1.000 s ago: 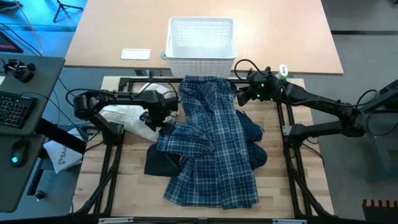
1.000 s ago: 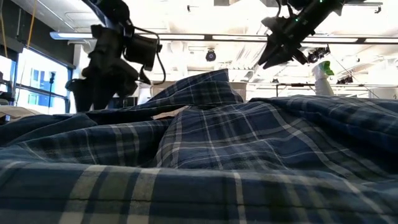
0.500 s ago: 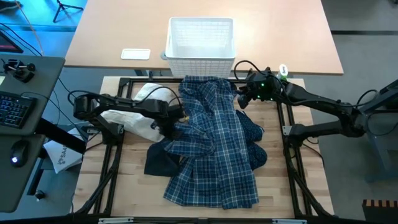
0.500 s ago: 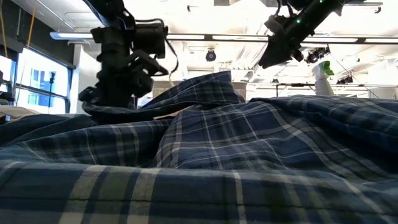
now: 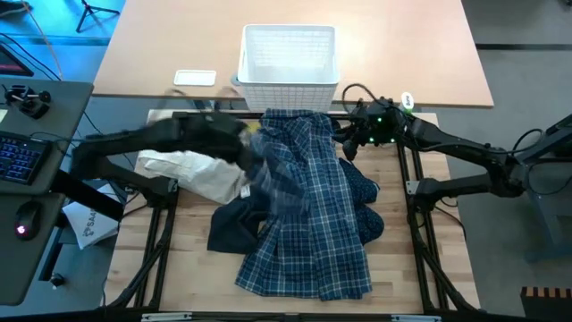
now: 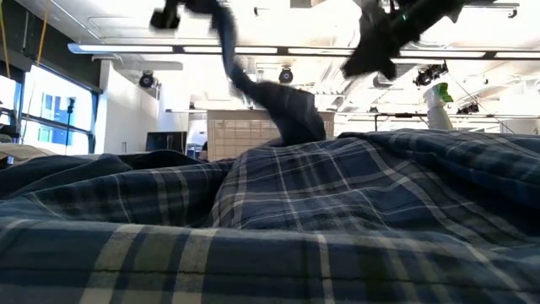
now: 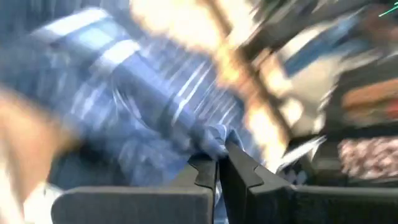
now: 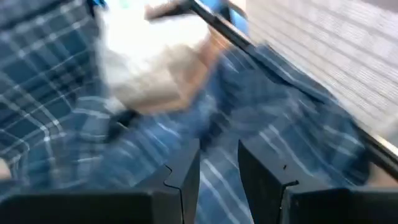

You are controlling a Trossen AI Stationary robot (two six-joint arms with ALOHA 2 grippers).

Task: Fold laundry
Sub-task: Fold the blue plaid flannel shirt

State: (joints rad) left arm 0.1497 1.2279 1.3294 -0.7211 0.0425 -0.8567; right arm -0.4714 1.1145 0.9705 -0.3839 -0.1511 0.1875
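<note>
The blue-and-white plaid shirt (image 5: 308,206) lies spread down the middle of the table, over a navy garment (image 5: 368,215) and a dark piece (image 5: 231,234). My left gripper (image 5: 248,148) is raised above the shirt's left side and is shut on a piece of it. The same gripper shows high up in the low view (image 6: 221,21). My right gripper (image 5: 347,143) hovers by the shirt's far right corner. Its fingers stand a little apart (image 8: 217,168), and no cloth hangs from them in the low view. My left gripper pinches a bunched bit of the plaid shirt's left side (image 7: 219,138) between its two fingertips, slanting down from the table's left. A strip of shirt (image 6: 261,84) runs taut from the fingers down to the rest, which lies on the table.
A white lattice basket (image 5: 288,54) stands just beyond the table's far edge. A cream cloth (image 5: 198,174) lies at the table's left, under my left arm. Black frame rails (image 5: 420,224) run along both sides. Bare wood shows at the near corners.
My left gripper has taken hold of the plaid shirt's left side and risen fast toward the far edge, tipping up from pointing down. That part of the shirt is lifted into a taut strip and uncovers the dark piece. The rest stays flat. My right gripper has rolled slightly.
</note>
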